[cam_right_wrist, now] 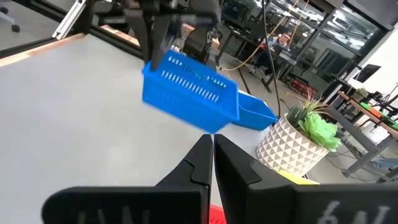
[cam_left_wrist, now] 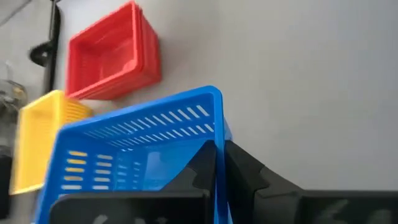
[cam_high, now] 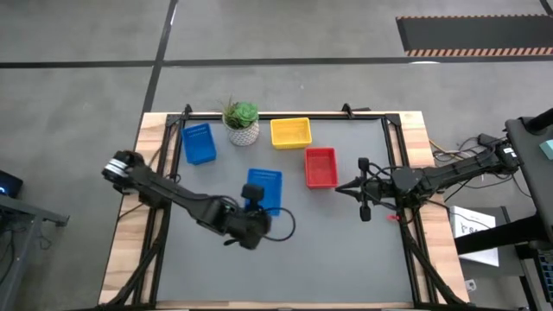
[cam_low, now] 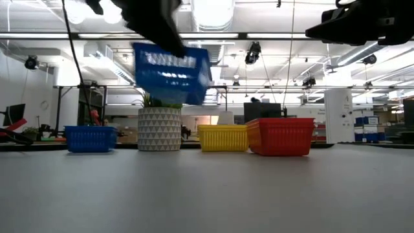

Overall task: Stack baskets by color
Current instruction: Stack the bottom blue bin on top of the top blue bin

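My left gripper [cam_high: 254, 193] is shut on a blue basket [cam_high: 266, 188], held in the air over the table's middle; in the low view this basket [cam_low: 172, 72] hangs tilted, well above the tabletop. A second blue basket [cam_high: 199, 143] stands at the far left. A yellow basket [cam_high: 290, 132] stands at the far middle, and a red basket [cam_high: 320, 167] stands right of centre. All three rest on their bottoms. My right gripper [cam_high: 341, 186] is shut, hovers level just right of the red basket and holds nothing. My left gripper pinches one side wall of the blue basket [cam_left_wrist: 219, 146] at its rim, with one finger [cam_left_wrist: 198, 171] inside the basket and the other finger [cam_left_wrist: 252, 174] outside. The fingers slant down from the near left. The basket is lifted clear of the table and tilted.
A small green plant in a white patterned pot [cam_high: 242, 123] stands between the far blue basket and the yellow basket. A black frame [cam_high: 285, 116] runs around the grey mat. Bare mat [cam_high: 328, 250] lies across the near half of the table.
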`<state>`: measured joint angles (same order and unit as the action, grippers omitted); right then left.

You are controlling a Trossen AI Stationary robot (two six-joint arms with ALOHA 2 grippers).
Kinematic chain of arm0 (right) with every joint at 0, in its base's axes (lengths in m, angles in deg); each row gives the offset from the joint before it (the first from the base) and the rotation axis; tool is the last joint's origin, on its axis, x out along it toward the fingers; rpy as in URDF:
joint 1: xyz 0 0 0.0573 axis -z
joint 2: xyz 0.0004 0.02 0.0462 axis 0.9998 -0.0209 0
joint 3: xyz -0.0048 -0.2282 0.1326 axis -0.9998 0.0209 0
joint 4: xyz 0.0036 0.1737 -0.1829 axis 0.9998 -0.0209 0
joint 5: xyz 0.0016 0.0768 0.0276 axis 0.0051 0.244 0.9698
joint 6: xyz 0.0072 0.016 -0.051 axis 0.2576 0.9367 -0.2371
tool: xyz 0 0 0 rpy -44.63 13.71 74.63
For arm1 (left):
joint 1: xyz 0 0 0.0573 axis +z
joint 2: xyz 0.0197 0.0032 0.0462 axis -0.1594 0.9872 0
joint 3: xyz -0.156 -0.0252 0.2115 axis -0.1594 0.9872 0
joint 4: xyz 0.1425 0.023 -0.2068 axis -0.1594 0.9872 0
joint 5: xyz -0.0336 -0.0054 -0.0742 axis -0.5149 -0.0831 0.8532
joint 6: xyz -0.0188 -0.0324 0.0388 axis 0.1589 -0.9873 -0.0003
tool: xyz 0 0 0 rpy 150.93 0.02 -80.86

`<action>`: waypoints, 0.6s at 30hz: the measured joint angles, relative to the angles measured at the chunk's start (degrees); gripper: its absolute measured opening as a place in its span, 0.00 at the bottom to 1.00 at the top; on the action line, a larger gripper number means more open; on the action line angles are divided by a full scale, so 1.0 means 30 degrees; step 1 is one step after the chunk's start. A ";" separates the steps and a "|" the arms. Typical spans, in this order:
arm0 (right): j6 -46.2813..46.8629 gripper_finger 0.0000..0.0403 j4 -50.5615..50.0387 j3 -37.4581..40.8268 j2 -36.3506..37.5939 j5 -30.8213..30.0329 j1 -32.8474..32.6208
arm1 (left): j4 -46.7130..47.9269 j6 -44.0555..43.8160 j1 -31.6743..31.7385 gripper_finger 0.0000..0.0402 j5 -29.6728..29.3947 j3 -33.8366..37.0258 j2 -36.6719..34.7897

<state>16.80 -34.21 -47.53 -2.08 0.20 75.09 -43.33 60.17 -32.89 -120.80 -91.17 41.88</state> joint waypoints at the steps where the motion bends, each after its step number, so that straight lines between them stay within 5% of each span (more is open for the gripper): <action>1: 0.0002 0.02 0.0014 0.0000 -0.0036 0.0000 0.0000 | 0.0622 0.0332 -0.0146 0.00 -0.0251 0.0013 -0.0325; 9: -0.0006 0.02 -0.0008 0.0000 -0.0079 0.0000 0.0000 | 0.5098 0.0236 -0.0749 0.00 -0.1792 0.0791 -0.3084; 18: -0.0006 0.02 0.0084 0.0000 -0.0065 0.0000 0.0000 | 0.5437 -0.0270 -0.0688 0.00 -0.3724 0.4874 -0.7455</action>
<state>16.78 -33.96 -47.53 -2.28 0.20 75.09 -27.01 59.36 -34.96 -131.98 -76.55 19.51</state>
